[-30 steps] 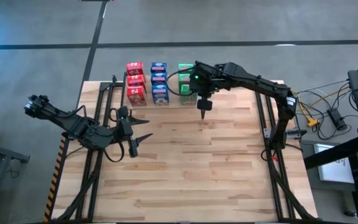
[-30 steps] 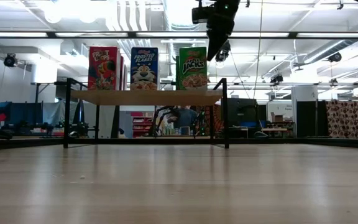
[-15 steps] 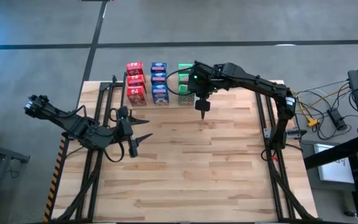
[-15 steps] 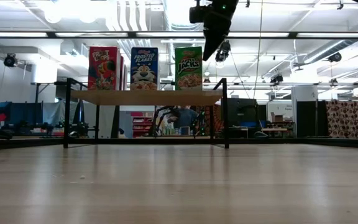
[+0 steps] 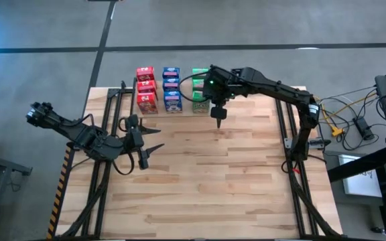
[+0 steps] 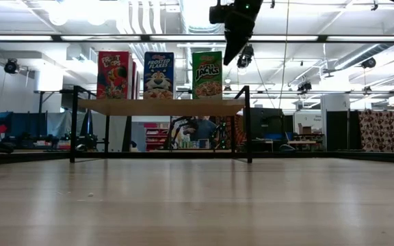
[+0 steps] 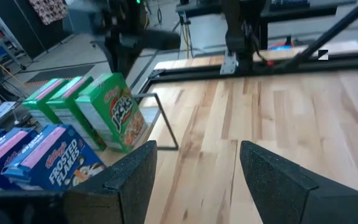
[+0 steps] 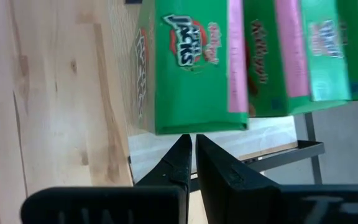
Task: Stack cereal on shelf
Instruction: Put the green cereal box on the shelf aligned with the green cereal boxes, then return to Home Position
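Note:
The cereal boxes stand upright on the shelf (image 5: pixel 179 112) at the table's far edge, in three rows running front to back: red (image 5: pixel 145 89), blue (image 5: pixel 171 89), green (image 5: pixel 200 87). In the low view the three front boxes stand on the shelf's top board (image 6: pixel 159 106). My right gripper (image 5: pixel 218 120) is shut and points down, just to the right of the front green box (image 6: pixel 208 74), above the shelf's right end. My left gripper (image 5: pixel 159 137) is open and hovers over the table's left part, pointing across toward the table's right side. My right gripper has its shut fingertips (image 8: pixel 185 149) right next to the right side edge of the front green box (image 8: pixel 194 127), coming from above. Whether they touch the box, I cannot tell. The box stands upright on the shelf board.
Black frame rails run along the table's left (image 5: pixel 106 134) and right (image 5: pixel 283 134) sides. Bare wood lies between them, from the shelf to the near edge (image 5: pixel 200 201). Cables and equipment sit off the table's right side (image 5: pixel 354 120).
My shut right gripper has moved a little toward the table's left. The front green box beside it has shifted the same way along the shelf, closer to the blue box, and has since kept still.

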Robot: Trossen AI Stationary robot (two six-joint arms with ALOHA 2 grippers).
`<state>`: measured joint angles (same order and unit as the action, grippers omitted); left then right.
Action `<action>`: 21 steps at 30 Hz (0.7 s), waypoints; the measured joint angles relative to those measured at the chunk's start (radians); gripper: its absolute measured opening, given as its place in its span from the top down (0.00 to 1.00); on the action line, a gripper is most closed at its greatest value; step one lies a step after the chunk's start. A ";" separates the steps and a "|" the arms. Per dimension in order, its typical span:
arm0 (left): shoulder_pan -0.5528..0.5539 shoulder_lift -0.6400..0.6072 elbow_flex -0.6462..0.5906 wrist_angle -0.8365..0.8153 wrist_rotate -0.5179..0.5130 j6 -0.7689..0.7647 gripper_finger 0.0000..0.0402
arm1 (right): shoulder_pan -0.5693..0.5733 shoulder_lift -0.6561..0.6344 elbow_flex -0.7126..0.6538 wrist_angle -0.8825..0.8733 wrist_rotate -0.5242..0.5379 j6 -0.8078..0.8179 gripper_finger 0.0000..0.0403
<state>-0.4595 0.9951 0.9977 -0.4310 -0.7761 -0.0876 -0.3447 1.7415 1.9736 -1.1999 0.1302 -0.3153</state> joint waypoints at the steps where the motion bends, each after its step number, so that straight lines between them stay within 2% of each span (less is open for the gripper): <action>1: 0.000 0.000 0.000 -0.014 0.000 0.000 0.46 | 0.000 -0.007 0.000 0.000 -0.001 0.000 0.97; 6: -0.006 -0.020 -0.020 -0.051 0.000 -0.003 0.46 | 0.017 -0.058 -0.023 0.016 -0.019 -0.003 0.97; 9: -0.015 -0.052 -0.053 -0.047 0.000 0.000 0.46 | 0.042 -0.118 -0.103 0.083 -0.035 0.001 0.97; 14: -0.024 -0.146 -0.141 -0.006 0.000 0.000 0.46 | 0.095 -0.261 -0.311 0.247 -0.036 0.004 0.97; 21: -0.024 -0.338 -0.284 0.057 -0.001 0.000 0.46 | 0.177 -0.483 -0.632 0.517 -0.058 0.004 0.97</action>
<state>-0.4839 0.6575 0.7133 -0.3743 -0.7769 -0.0879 -0.1673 1.2581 1.3419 -0.6830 0.0718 -0.3115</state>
